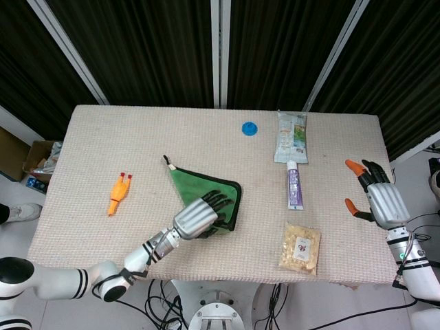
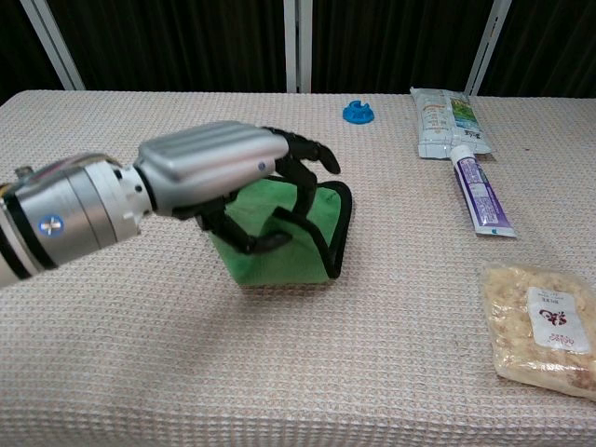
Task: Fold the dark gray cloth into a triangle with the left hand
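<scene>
The cloth (image 1: 206,191) lies near the table's middle, showing a green face with a dark border, its loop corner pointing to the far left. My left hand (image 1: 199,218) is over its near part with fingers curled, and in the chest view this left hand (image 2: 219,172) pinches a raised bit of the cloth (image 2: 279,251) between thumb and fingers. The near tip of the cloth is doubled back under the hand. My right hand (image 1: 376,196) hovers off the table's right edge, fingers spread, holding nothing.
An orange rubber chicken (image 1: 118,194) lies left of the cloth. A blue cap (image 1: 249,128) sits at the back. To the right are a snack pouch (image 1: 291,136), a purple tube (image 1: 294,185) and a clear bag of nuts (image 1: 300,247).
</scene>
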### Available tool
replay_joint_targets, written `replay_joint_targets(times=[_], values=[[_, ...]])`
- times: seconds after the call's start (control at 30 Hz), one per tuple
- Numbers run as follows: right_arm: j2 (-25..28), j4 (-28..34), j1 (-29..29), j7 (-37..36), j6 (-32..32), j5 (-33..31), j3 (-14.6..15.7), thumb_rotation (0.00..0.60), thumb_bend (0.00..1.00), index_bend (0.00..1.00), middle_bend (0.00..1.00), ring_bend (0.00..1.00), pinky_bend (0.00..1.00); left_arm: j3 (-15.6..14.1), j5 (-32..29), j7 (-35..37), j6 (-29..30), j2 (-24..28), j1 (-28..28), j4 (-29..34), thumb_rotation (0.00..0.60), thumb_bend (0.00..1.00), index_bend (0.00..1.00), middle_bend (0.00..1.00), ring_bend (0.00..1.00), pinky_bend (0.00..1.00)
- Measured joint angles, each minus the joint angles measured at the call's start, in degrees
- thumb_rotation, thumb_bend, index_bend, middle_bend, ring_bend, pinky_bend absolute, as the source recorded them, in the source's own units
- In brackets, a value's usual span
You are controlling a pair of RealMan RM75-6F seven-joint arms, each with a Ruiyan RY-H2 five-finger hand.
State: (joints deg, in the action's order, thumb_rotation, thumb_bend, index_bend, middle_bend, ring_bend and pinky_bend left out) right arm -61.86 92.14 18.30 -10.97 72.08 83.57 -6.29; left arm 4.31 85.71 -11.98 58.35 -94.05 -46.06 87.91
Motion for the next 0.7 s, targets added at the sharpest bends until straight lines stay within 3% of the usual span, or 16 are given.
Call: replay_joint_targets(times=[0.13,0.3,0.7], values=[[0.07,-0.06,-0.2,-0.25,0.18,-0.05,0.03,0.6,0.29,0.1,0.12,0.0,0.04,3.29,-3.25,3.19,-1.77,2.27,-1.12,-2.38,0.6,0.49,0.62,0.16,0.12,0.12],[0.04,-0.23,-0.34,-0.48,0.23,-0.2,0.03,0.6,0.29,0.1,0.12,0.0,0.04,5.3,-7.69,5.2,-5.34,3.17,-2.27,-7.04,0.6,0.49,0.62,0.16,0.12,0.12],[0.05,0.25,0.05,0.39,-0.56,-0.77,-0.21,0.6,0.29,0.1,0.12,0.0,0.04,8.82,-17.79,9.35,-13.49,-1.14,-4.95,-22.45,0.6,0.49,0.62,0.16,0.12,0.12]])
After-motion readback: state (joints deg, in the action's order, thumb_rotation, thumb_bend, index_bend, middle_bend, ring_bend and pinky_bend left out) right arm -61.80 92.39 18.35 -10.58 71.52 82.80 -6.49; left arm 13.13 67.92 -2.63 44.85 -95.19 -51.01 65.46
